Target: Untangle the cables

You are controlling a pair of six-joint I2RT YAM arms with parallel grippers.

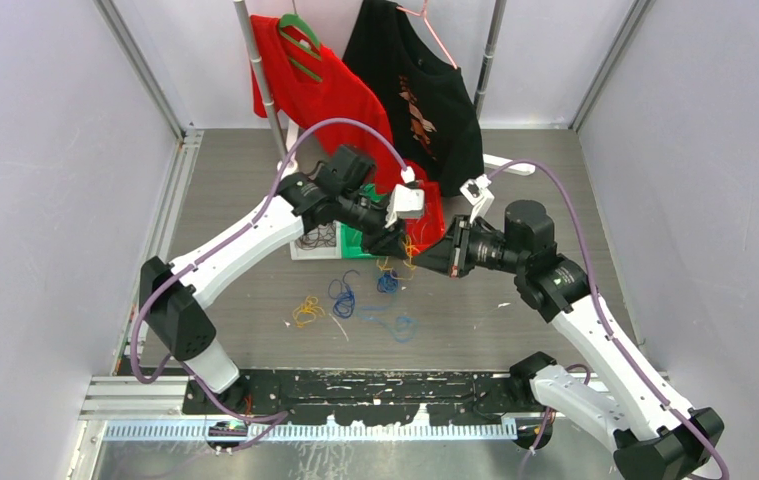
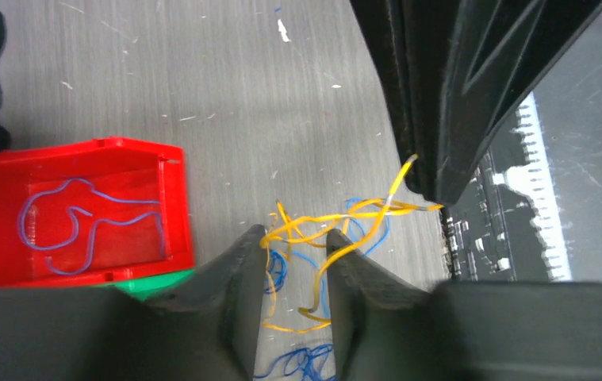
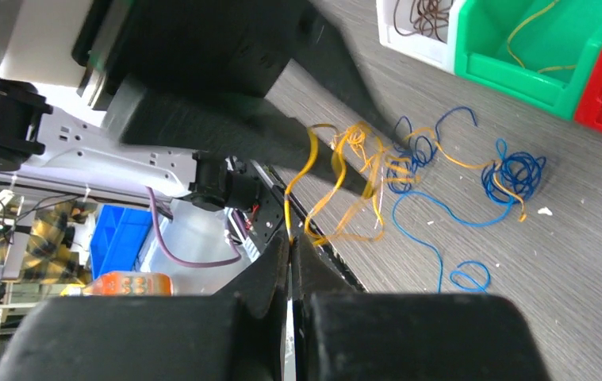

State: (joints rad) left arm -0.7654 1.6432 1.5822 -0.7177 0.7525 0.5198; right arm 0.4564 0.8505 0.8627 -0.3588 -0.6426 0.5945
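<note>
Nearest the arm bases, well in front of the green bin (image 1: 353, 238), loose cables lie on the worktop (image 1: 535, 200). There is a yellow clump (image 1: 305, 311), with blue clumps (image 1: 343, 296) beside it to the right.

Closer to the green bin, just in front of it, a yellow tangle (image 3: 345, 182) is stretched between the two grippers.
- **Right gripper (image 3: 290, 242):** clenched, pinching one strand of the yellow tangle at its fingertips.
- **Left gripper (image 2: 295, 254):** the jaws stand apart. Strands of the yellow tangle run through the gap and one brushes a fingertip, but no pinch is visible.

More blue strands lie on the worktop beneath the tangle.

The green bin itself contains a yellow strand (image 3: 531, 28). The white bin (image 3: 408, 36), directly beside the green bin on its left, contains dark cables (image 3: 424, 14). The red bin (image 2: 174, 206), on the green bin's right, contains two blue cables (image 2: 83, 222) lying in loose curves.

Behind the green bin, at the back wall, a red shirt (image 1: 315, 85) and a black shirt (image 1: 425, 90) hang from a rack.
</note>
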